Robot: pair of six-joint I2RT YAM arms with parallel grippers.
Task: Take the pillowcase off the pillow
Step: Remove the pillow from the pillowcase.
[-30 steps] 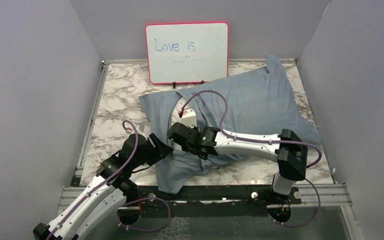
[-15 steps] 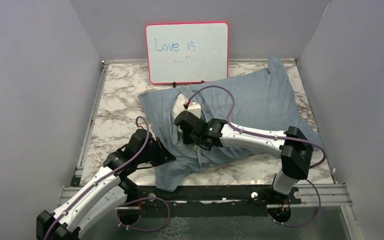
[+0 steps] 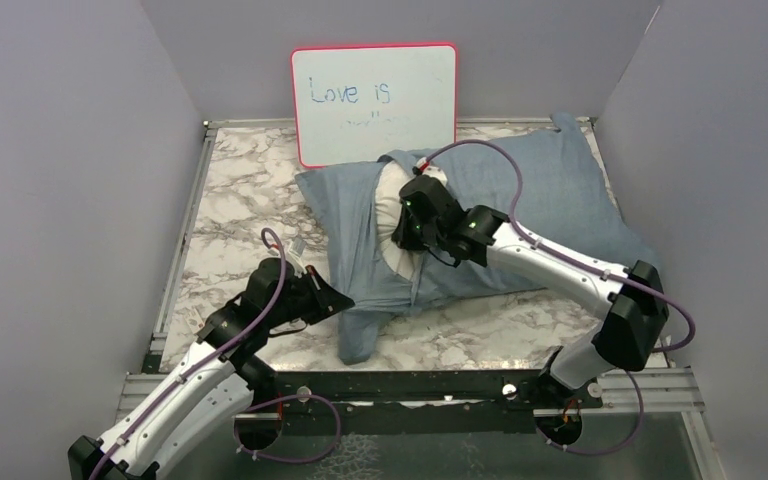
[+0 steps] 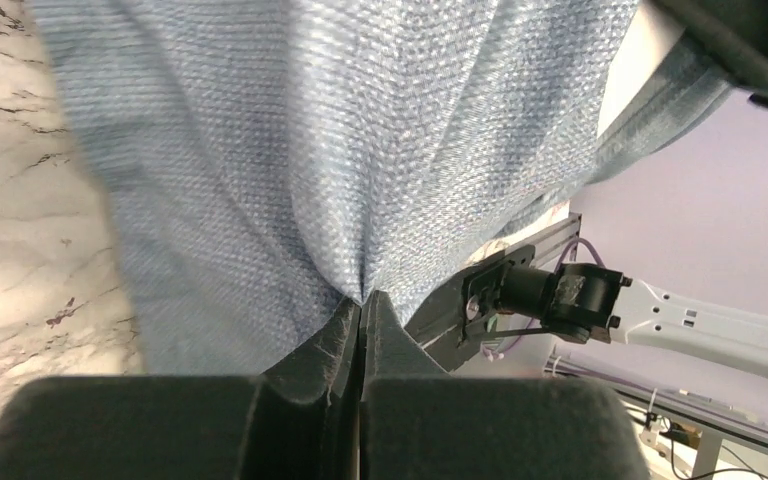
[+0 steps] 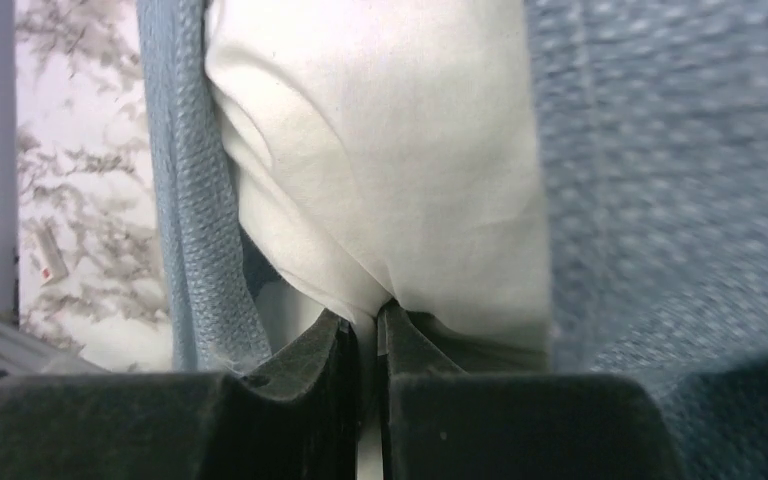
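Pillowcase [image 3: 550,200] lies across the back right of the desk [image 3: 240,200], long axis roughly left-right, open mouth facing left, closed end near the right wall. Since a second ago the left hand [image 4: 363,305] has snapped shut and now pinches the near hanging corner of the cloth. The right hand [image 5: 367,320], pinching the white pillow [image 3: 392,215], has moved back toward the whiteboard [image 3: 375,105]. More pillow shows at the mouth, so extraction looks started, far from done.

The marble table [image 3: 240,200] bears one pillowcase [image 3: 550,190], seemingly one pillow [image 3: 392,215], mostly covered, and one whiteboard [image 3: 374,104]; two grippers show, left gripper [image 4: 363,300] and right gripper [image 5: 372,315]
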